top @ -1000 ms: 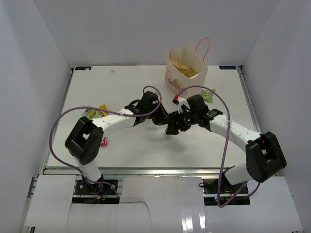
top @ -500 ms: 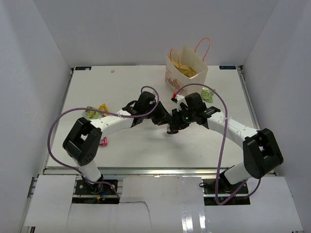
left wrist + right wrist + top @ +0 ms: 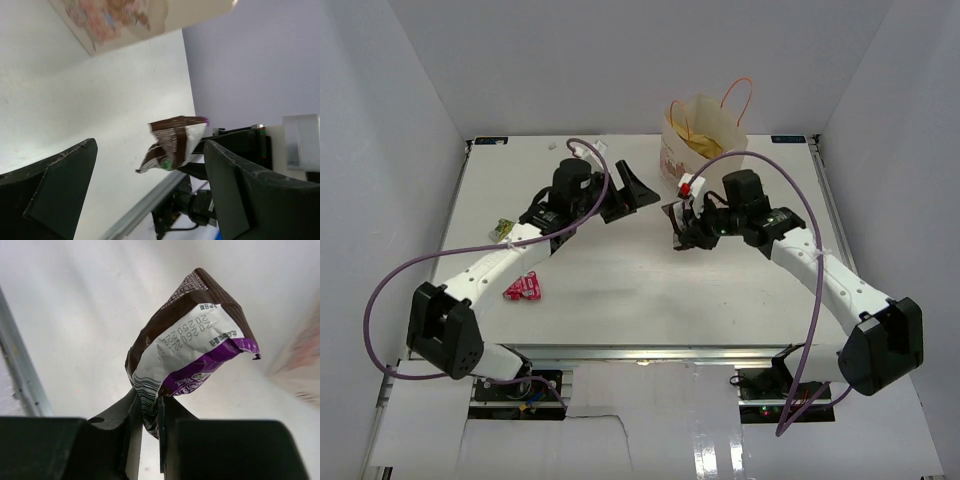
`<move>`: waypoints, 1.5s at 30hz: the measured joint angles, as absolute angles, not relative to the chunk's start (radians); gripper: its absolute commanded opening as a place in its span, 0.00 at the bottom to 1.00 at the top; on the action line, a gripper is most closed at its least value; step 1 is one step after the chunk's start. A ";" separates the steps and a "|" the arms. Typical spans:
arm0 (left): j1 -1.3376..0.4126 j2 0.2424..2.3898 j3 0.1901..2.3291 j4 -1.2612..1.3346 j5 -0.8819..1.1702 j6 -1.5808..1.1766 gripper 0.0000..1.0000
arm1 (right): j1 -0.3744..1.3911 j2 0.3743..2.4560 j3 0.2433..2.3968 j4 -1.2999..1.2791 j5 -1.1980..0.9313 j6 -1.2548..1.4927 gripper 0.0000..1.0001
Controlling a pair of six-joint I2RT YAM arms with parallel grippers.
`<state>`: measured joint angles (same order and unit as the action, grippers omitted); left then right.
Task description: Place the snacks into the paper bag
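My right gripper (image 3: 679, 228) is shut on a small dark-brown packet (image 3: 192, 347) with a white and purple back, pinched at its lower end and held above the table. In the left wrist view this packet (image 3: 175, 143) hangs in the air past my left gripper (image 3: 150, 190), apart from both fingers. That left gripper (image 3: 638, 190) stands wide open and holds nothing, left of the paper bag (image 3: 705, 140). The tan bag stands upright at the far edge with something tan-yellow inside. A pink packet (image 3: 523, 290) lies near the front left.
A green and yellow packet (image 3: 503, 230) peeks out from under my left arm at the table's left side. The purple cables loop over both arms. The metal rail of the table's near edge (image 3: 640, 352) runs along the front.
The grippers met at mid-table over the dark-brown packet. The right one shut on it; the left one opened and drew back up and to the left. The right gripper rose towards the bag.
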<state>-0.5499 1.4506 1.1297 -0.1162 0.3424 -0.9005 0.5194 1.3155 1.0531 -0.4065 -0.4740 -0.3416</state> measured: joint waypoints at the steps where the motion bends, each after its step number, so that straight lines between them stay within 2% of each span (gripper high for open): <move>1: -0.538 1.425 1.156 -0.140 0.320 -0.861 0.98 | 0.506 1.312 1.094 -0.421 -0.477 -0.372 0.08; 6: -0.495 1.309 1.185 -0.226 0.216 -0.739 0.98 | 0.392 1.368 1.433 -0.439 -0.468 -0.440 0.08; 10: -0.479 1.217 1.126 -0.272 0.141 -0.694 0.98 | 0.300 1.488 1.767 -0.413 -0.409 -0.450 0.08; 15: -0.473 1.133 1.027 -0.322 0.078 -0.680 0.98 | 0.282 1.656 1.969 -0.355 -0.307 -0.461 0.09; 24: -0.466 1.092 0.936 -0.362 0.043 -0.685 0.98 | 0.290 1.991 2.020 -0.324 -0.094 -0.510 0.13; 25: -0.466 1.088 0.928 -0.365 0.040 -0.686 0.98 | 0.290 2.012 2.020 -0.324 -0.076 -0.520 0.25; 27: -0.466 1.084 0.922 -0.377 0.035 -0.688 0.98 | 0.290 2.030 2.016 -0.327 -0.051 -0.537 0.41; 28: -0.466 1.083 0.922 -0.380 0.034 -0.689 0.98 | 0.291 2.030 2.014 -0.327 -0.044 -0.545 0.52; 29: -0.466 1.083 0.922 -0.383 0.032 -0.689 0.98 | 0.291 2.028 2.014 -0.323 -0.037 -0.554 0.55; 30: -0.464 1.083 0.922 -0.385 0.029 -0.689 0.98 | 0.291 2.024 2.014 -0.316 -0.031 -0.557 0.60; 35: -0.444 1.114 0.933 -0.424 -0.018 -0.693 0.98 | 0.290 1.954 1.986 -0.311 -0.041 -0.549 0.63; 38: -0.411 1.184 0.971 -0.480 -0.047 -0.705 0.98 | 0.284 1.885 1.982 -0.332 -0.096 -0.510 0.71; 41: -0.347 1.272 1.012 -0.551 -0.086 -0.728 0.92 | 0.246 1.781 1.943 -0.353 -0.250 -0.467 0.72; 42: -0.325 1.299 1.023 -0.569 -0.099 -0.735 0.84 | 0.219 1.728 1.900 -0.361 -0.324 -0.450 0.72; 43: -0.288 1.344 1.040 -0.596 -0.112 -0.741 0.81 | 0.187 1.671 1.844 -0.356 -0.387 -0.440 0.72; 45: -0.236 1.406 1.061 -0.623 -0.137 -0.741 0.79 | 0.114 1.544 1.693 -0.366 -0.519 -0.429 0.72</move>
<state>-0.2359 1.4063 1.0611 -0.6231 -0.1368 -0.7414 0.1139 1.5436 1.6932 -0.3656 -0.5190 -0.4294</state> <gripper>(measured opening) 0.808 0.721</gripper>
